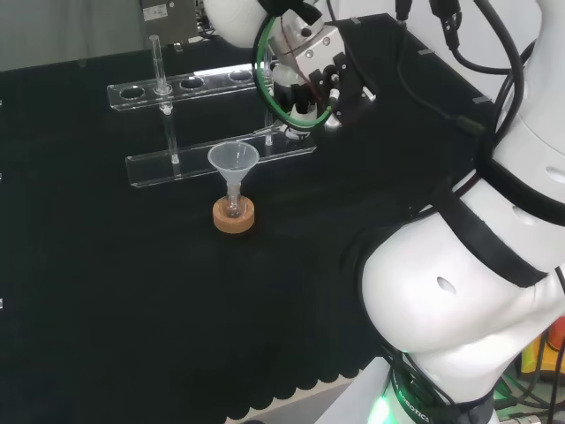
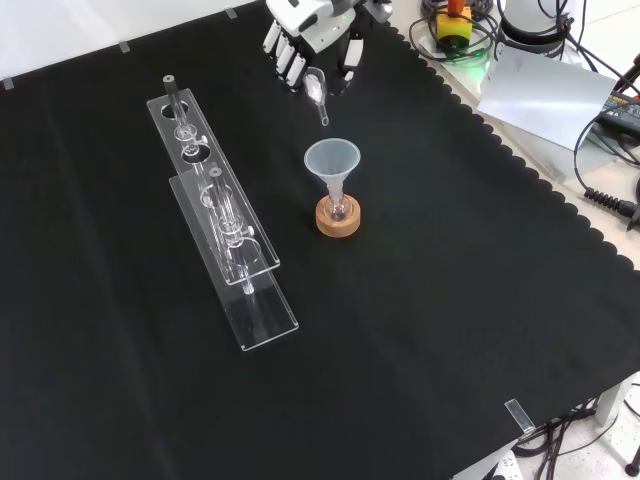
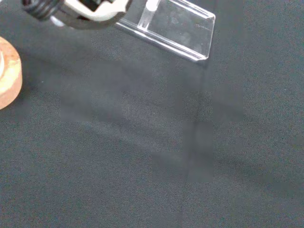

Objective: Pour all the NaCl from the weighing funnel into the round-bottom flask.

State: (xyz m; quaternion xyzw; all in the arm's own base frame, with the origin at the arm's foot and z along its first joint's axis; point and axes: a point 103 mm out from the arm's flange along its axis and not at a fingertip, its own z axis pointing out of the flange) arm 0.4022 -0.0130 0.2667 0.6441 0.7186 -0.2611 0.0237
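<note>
A small round-bottom flask [image 2: 338,208] sits in a cork ring [image 2: 338,220] at mid-cloth, with a clear plastic funnel [image 2: 332,160] standing in its neck. The hand [image 2: 312,40] hovers beyond the funnel at the top of the front view, fingers curled round a small clear weighing funnel [image 2: 318,96] whose spout slants down toward the funnel's rim without touching it. In the head view the hand [image 1: 309,88] is up and right of the funnel [image 1: 233,160], the flask [image 1: 233,207] and the cork ring [image 1: 234,217]. What the weighing funnel contains is too small to tell. The wrist view catches the cork ring [image 3: 7,71].
A clear acrylic test-tube rack [image 2: 225,230] runs along the cloth left of the flask in the front view, holding a few glass tubes. It lies behind the flask in the head view [image 1: 194,124]. The arm's white links [image 1: 459,300] fill the head view's right.
</note>
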